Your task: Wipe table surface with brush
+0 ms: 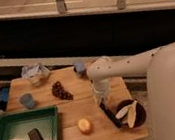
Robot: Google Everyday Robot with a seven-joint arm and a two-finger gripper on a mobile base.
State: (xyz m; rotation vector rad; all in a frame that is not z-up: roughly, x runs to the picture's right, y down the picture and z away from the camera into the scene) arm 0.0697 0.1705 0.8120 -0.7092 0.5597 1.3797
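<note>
Camera view: looked down on the table surface point(77, 109), robot arm reaching in from the right
Landmark: dark bowl point(130, 113) near the front right corner
Gripper point(103, 100): hung just left of and behind the bowl, fingers pressed together, apparently pinching the brush
Brush point(110, 115): slanted down beside the bowl's left edge, low end on the wood
Green tray point(47, 112): far left of the bowl
Progress: looked early, most of the wiping probably left
</note>
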